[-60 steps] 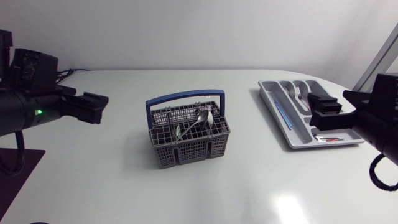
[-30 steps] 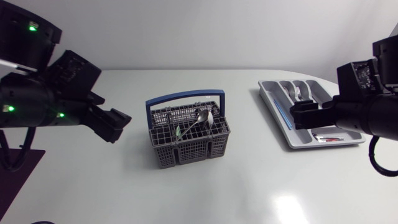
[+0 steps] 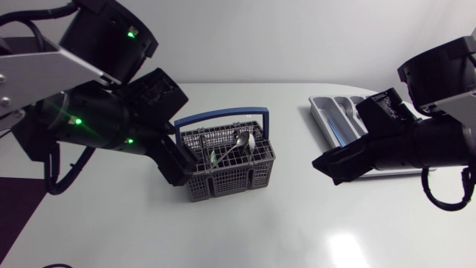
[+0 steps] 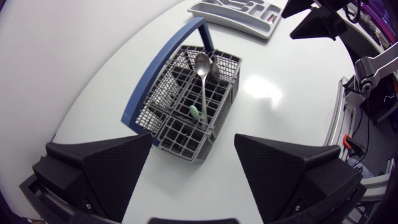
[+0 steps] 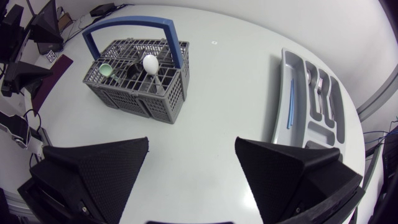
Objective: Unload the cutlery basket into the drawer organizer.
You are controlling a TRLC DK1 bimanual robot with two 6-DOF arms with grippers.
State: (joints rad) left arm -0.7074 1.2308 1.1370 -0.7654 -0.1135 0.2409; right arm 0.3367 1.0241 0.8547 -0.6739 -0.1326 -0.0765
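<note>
The step in hand looked like the approach to a pick: nothing was gripped yet. The cutlery basket (image 3: 227, 160) stood near the middle of the bench (image 3: 297, 223), its blue handle arched along the far-left side. In it a large spoon (image 4: 203, 81) leaned bowl-up against the far rim, with a small green-ended piece (image 4: 194, 112) beside its stem. The drawer organizer (image 5: 280, 124) lay at the far right, well apart from the basket, with forks (image 5: 319, 87) and a thin blue item (image 5: 290, 102) already in its compartments.

The left end effector (image 4: 193, 155) hung just beside the basket's near-left corner, fingers spread wide with nothing between them. The right end effector (image 5: 191, 149) was likewise spread and empty, poised over the bare bench between basket and organizer, and in the head view it hid part of the organizer.

Judging from this, the left arm was the better placed to take the spoon. The next move would call for centring over the basket, coming down past the handle, and narrowing the fingers across the spoon's stem or bowl without catching the grid walls. Another piece, with a white rounded end, also sat in the cells.
</note>
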